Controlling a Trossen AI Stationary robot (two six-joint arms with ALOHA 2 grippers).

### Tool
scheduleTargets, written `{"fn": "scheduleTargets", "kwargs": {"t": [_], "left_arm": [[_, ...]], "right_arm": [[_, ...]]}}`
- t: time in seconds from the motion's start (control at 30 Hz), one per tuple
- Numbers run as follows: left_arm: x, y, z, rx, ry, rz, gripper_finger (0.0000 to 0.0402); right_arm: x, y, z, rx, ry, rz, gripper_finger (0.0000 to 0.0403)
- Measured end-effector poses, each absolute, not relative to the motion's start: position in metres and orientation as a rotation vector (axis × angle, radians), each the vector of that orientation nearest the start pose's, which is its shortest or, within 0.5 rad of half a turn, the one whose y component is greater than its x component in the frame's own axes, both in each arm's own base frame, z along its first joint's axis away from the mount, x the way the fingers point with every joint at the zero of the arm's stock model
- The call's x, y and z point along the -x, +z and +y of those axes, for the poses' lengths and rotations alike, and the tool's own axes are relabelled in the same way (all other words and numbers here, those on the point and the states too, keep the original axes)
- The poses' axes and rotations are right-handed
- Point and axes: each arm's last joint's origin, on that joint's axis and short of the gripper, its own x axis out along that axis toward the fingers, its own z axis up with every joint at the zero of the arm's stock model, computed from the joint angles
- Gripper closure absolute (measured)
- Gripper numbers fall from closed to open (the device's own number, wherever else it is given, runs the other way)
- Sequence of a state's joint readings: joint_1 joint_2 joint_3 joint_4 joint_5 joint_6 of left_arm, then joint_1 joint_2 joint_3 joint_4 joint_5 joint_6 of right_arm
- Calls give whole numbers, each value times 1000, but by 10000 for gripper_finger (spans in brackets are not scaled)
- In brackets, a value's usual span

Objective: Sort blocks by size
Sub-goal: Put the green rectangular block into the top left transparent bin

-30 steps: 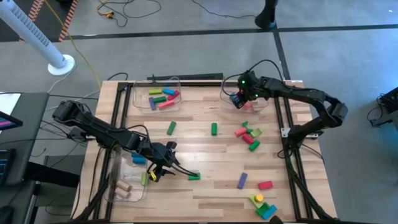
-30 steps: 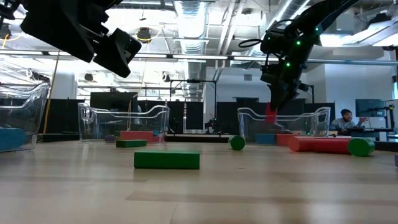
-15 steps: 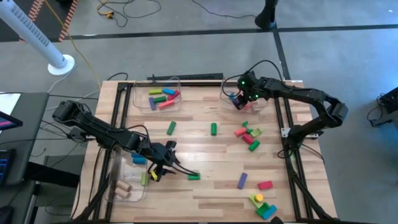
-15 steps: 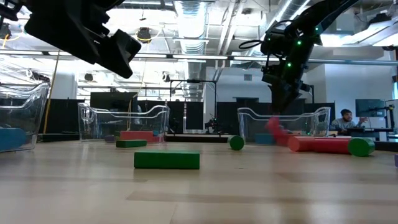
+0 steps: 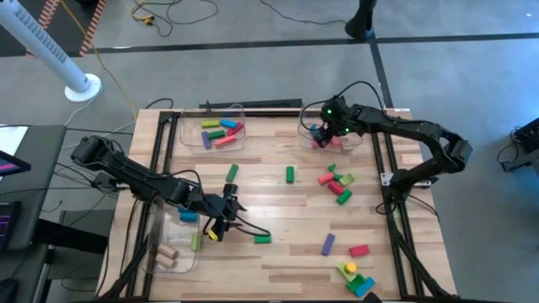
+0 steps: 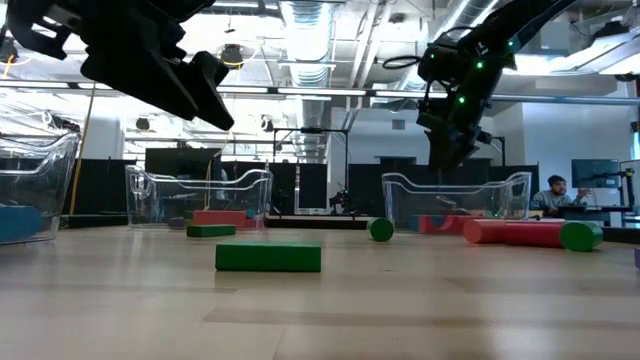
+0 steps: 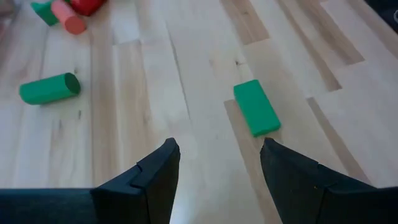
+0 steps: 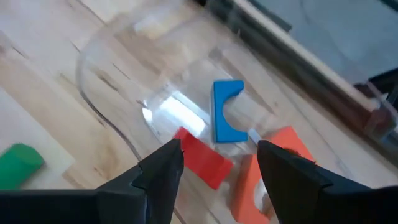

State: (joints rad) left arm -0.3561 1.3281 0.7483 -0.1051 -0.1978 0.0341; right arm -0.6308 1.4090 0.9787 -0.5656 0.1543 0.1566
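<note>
My right gripper (image 5: pixel 321 133) hangs with its fingers (image 8: pixel 163 167) spread and empty over the clear bin (image 5: pixel 305 133) at the upper middle-right of the high view. Below those fingers, inside the bin, lie a red block (image 8: pixel 202 158), a blue arch (image 8: pixel 226 118) and an orange block (image 8: pixel 261 171). A green cylinder (image 8: pixel 20 158) lies on the table (image 5: pixel 278 252) just outside the bin wall.

My left gripper (image 5: pixel 221 220) is at the lower left of centre, fingers (image 7: pixel 157 177) spread, nothing between them. Just ahead lies a flat green block (image 7: pixel 256 107); another green cylinder (image 7: pixel 50 88) lies well apart from it.

The other blocks are scattered: a mixed cluster (image 5: pixel 221 131) in the upper-left bin (image 5: pixel 242 111), wooden cylinders (image 5: pixel 167 254) in the lower-left bin, red and green ones (image 5: pixel 335 183) right of centre, a purple bar (image 5: pixel 328 244), a red block (image 5: pixel 359 250), and yellow, green and blue pieces (image 5: pixel 356 279) at the bottom edge.
</note>
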Motion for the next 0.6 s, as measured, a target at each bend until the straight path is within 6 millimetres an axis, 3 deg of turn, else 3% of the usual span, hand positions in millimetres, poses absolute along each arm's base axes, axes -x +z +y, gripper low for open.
{"fn": "scheduleTargets", "kwargs": {"t": [0.3,0.6], "left_arm": [[-254,215,-88,-227,-158,650,187],[-255,216,-89,-211,-155,637,187]], "right_arm": [[-218,268,-146,-313,-749,789,163],[-220,297,-91,-237,-569,685,163]]}}
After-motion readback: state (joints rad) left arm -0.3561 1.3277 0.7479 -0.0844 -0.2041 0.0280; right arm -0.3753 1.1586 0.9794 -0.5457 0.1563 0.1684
